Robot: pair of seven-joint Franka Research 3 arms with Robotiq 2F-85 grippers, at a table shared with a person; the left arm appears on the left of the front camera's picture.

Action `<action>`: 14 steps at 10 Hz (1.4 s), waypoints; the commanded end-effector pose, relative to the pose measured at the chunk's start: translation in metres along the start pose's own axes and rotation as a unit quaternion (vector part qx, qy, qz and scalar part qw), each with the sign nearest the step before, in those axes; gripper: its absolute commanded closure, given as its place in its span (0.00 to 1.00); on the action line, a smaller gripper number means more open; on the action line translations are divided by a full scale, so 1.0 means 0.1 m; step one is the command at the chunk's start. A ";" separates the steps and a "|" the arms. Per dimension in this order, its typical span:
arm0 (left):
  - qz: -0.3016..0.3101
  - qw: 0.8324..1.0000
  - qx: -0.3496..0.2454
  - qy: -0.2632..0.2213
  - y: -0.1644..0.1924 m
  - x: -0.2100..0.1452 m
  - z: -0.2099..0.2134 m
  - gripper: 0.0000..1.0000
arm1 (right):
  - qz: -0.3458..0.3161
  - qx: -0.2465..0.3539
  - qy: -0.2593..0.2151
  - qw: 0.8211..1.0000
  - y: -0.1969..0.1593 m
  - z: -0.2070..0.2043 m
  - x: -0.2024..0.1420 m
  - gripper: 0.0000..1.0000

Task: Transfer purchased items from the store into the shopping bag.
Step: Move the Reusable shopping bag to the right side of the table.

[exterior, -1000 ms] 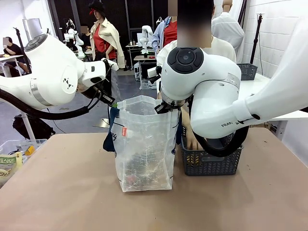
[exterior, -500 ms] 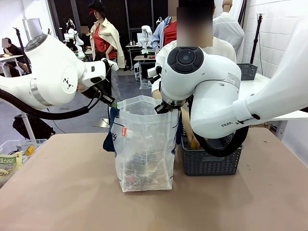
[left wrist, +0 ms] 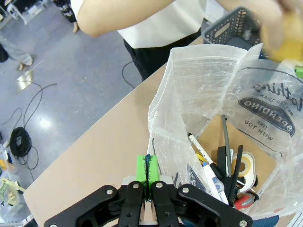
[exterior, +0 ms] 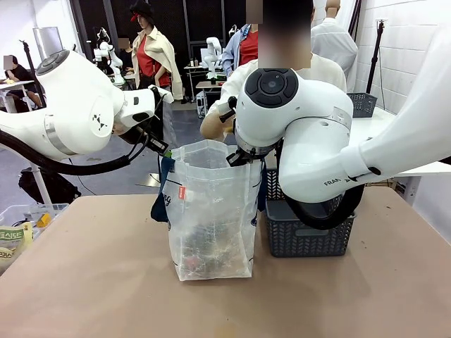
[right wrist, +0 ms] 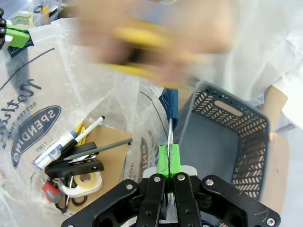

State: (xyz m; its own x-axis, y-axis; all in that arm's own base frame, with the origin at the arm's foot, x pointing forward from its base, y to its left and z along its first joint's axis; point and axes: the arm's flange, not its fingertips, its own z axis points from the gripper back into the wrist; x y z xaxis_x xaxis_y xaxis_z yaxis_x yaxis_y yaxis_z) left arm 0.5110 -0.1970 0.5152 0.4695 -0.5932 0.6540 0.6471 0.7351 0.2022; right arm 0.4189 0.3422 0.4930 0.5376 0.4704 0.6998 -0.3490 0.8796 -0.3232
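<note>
The shopping bag [exterior: 211, 218], a frosted plastic tote with navy lettering and a red tag, stands upright mid-table with its mouth held wide. My left gripper [exterior: 163, 148] is shut on its left rim, green pads pinching the plastic [left wrist: 147, 164]. On the opposite rim, by the navy strap [right wrist: 170, 106], my right gripper [exterior: 233, 158] [right wrist: 169, 154] is shut too. Inside the shopping bag lie a marker [left wrist: 201, 151], a tape roll [left wrist: 244, 166], dark clips and a brown card. The person's hand [right wrist: 142, 42], blurred, holds a yellow item over the open mouth.
A dark grey lattice basket [exterior: 308, 230] stands right of the bag, against it, and its visible floor [right wrist: 203, 142] is bare. Clear bins with packets [exterior: 17, 229] sit at the table's left edge. The person's forearm [exterior: 211, 121] reaches over the bag from the far side.
The person's hand has come up out of the basket with a yellow item and moved left over the bag's mouth. Both grippers have kept still on the rim.
</note>
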 end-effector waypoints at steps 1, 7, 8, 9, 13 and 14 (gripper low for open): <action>0.000 1.000 0.000 0.000 0.00 0.00 0.00 1.00 | -0.004 0.006 0.004 1.000 -0.02 0.03 0.02 1.00; 0.000 1.000 0.000 0.000 0.00 0.00 0.00 1.00 | 0.000 0.000 0.000 1.000 0.00 0.00 0.00 1.00; -0.001 1.000 -0.001 0.000 -0.02 0.00 -0.01 1.00 | 0.019 0.000 -0.009 1.000 0.07 0.03 0.01 1.00; -0.007 1.000 -0.021 -0.004 -0.04 0.02 -0.03 1.00 | 0.037 0.007 -0.018 0.999 0.13 0.06 0.03 1.00; 0.014 0.995 -0.097 -0.003 -0.06 0.05 -0.08 1.00 | 0.100 0.043 -0.033 0.993 0.38 0.07 0.11 1.00; 0.029 0.993 -0.112 -0.002 -0.06 0.05 -0.12 1.00 | 0.112 0.059 -0.028 0.992 0.43 0.07 0.14 1.00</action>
State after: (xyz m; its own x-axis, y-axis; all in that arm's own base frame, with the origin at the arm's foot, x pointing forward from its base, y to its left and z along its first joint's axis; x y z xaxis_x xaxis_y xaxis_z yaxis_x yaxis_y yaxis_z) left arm 0.5076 -0.2196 0.5168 0.4912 -0.5519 0.6739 0.7164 0.6960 0.0479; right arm 0.3982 0.3796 0.4911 0.4167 0.6244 0.6606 -0.5021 0.7639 -0.4053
